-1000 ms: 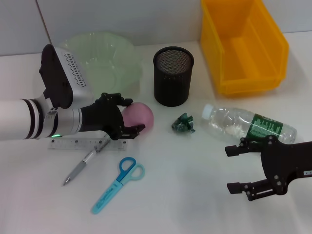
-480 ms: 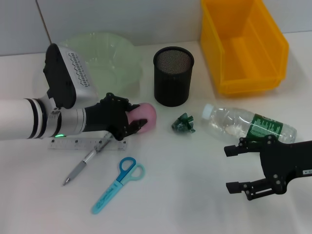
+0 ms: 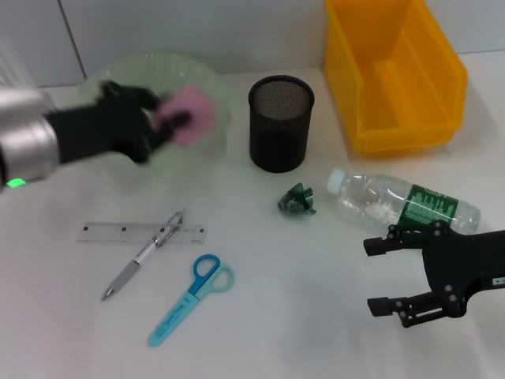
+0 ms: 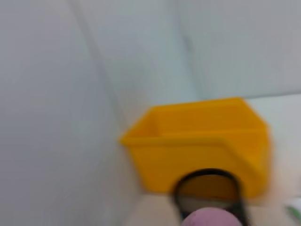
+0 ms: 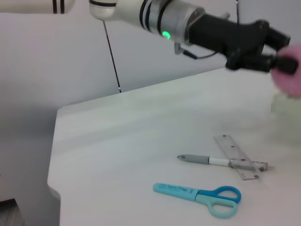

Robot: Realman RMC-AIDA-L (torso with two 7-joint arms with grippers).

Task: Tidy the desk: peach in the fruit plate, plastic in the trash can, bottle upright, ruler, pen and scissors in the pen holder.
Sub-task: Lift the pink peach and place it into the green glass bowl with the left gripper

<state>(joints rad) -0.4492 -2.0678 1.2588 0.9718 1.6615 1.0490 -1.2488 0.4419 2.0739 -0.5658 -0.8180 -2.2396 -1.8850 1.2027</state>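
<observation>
My left gripper is shut on the pink peach and holds it in the air over the pale green fruit plate at the back left. The peach also shows in the left wrist view and in the right wrist view. The clear ruler, the grey pen and the blue scissors lie on the table at the front left. The black mesh pen holder stands in the middle. The green plastic scrap lies beside the plastic bottle, which lies on its side. My right gripper is open, in front of the bottle.
The yellow bin stands at the back right, behind the bottle. The white table runs to a front edge seen in the right wrist view.
My left gripper has lifted the peach off the table and carried it back and left, from beside the ruler to above the fruit plate. The right arm has not moved.
</observation>
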